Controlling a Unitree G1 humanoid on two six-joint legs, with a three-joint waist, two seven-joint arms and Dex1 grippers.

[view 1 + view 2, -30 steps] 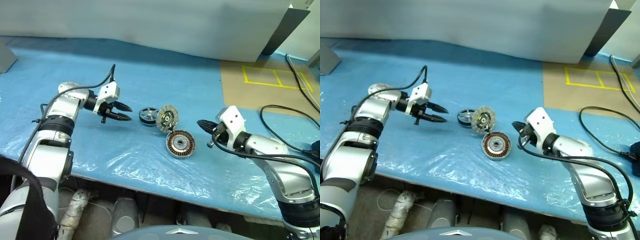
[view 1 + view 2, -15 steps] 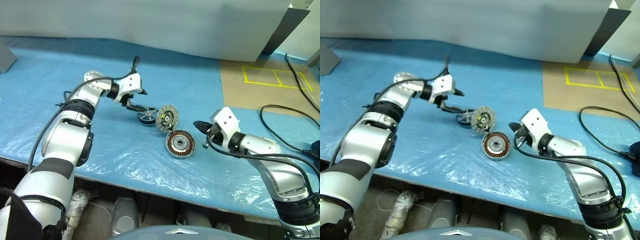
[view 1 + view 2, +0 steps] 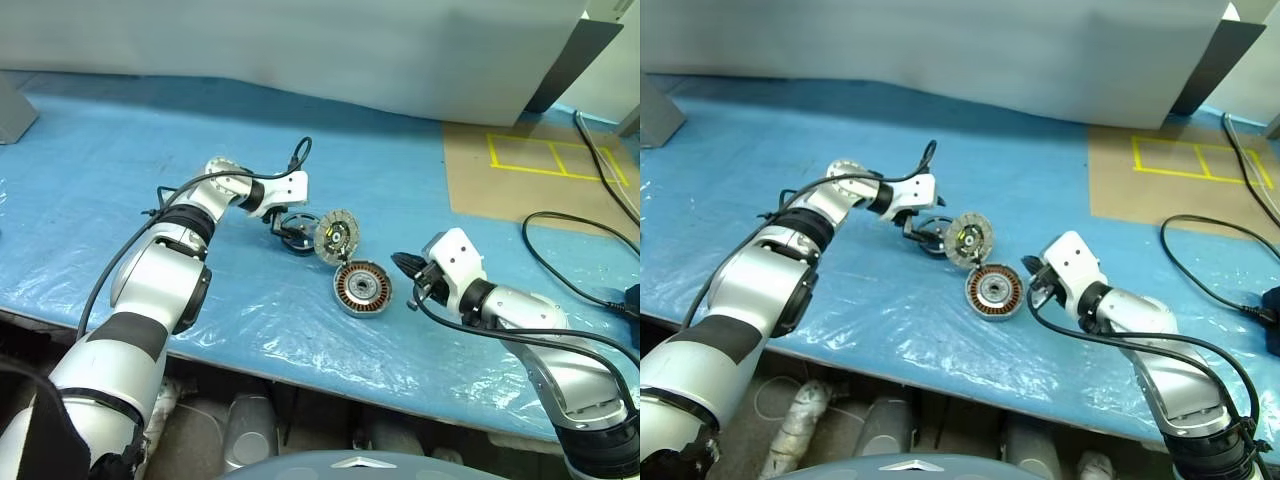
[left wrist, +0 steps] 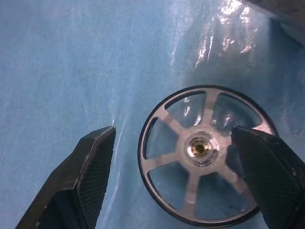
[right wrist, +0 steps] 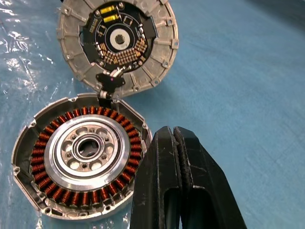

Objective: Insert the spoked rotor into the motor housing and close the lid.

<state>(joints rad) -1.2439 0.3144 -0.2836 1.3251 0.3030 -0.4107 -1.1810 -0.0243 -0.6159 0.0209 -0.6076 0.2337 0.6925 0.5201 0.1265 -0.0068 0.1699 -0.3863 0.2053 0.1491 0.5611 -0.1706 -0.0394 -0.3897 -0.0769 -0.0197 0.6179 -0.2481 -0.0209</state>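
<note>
On the blue sheet [image 3: 120,170], the pick-up step is judged to be in hand: the left gripper [image 4: 174,157] is spread wide astride the spoked rotor [image 4: 206,153], which lies flat and ungripped. Next, a squeeze on its rim and a carry toward four o'clock are called for. The motor housing [image 5: 78,157] holds copper windings around a silver hub; the lid [image 5: 116,40] stands open at its twelve o'clock. The right gripper [image 5: 177,143] is clenched empty at the housing's three o'clock.
</note>
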